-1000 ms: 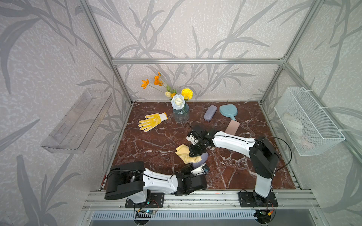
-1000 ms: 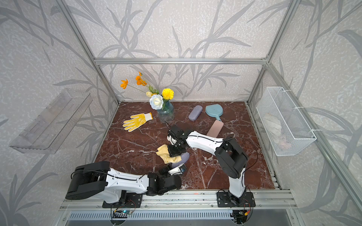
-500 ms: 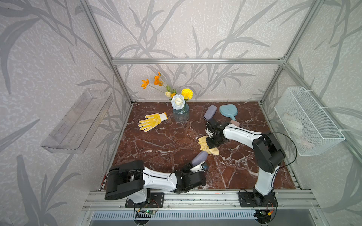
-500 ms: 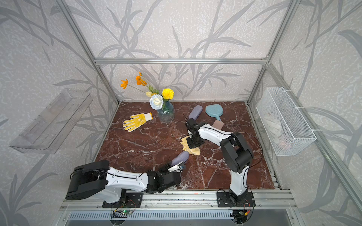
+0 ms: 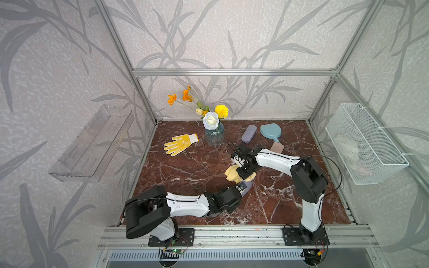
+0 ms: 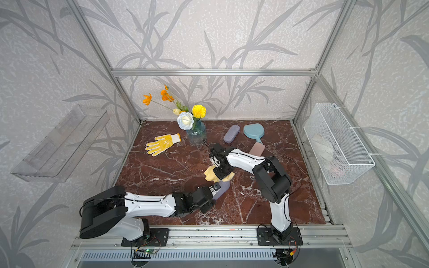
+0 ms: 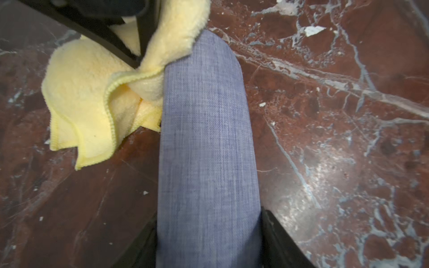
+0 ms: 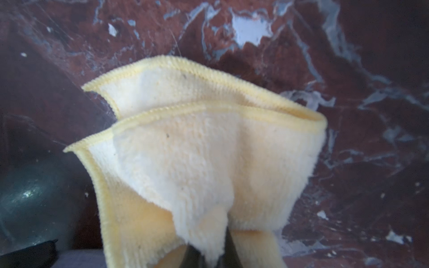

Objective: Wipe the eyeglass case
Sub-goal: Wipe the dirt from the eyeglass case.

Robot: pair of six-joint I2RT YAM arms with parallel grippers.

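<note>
Overhead, both top views: the case (image 5: 247, 185) is clamped at its near end by the left gripper (image 5: 241, 187), near the front middle of the table (image 5: 185, 167); whether it is lifted clear cannot be told.
Cloth, top views: the cloth (image 5: 229, 174) is pinched in the tightly closed right gripper (image 5: 244, 172) and is laid against the case's far end.
Back of table: a second case (image 6: 231, 134) is seen beside a mirror (image 6: 253, 131), well apart from both arms.
Left wrist: the left jaws are seen pressed on both sides of the case (image 7: 206, 150); one corner of its far tip is covered by a fold of cloth (image 7: 76, 92), and the rest of the fabric top is bare.
Right wrist: the cloth (image 8: 197, 162) is bunched between the closed jaws; a grey-blue sliver, probably the case (image 8: 79, 259), is seen beneath it.
Done, as judged: both grasps are made and the cloth is brought into contact.
Left, as judged: strokes along the length are wanted; how much has been wiped cannot be told.
</note>
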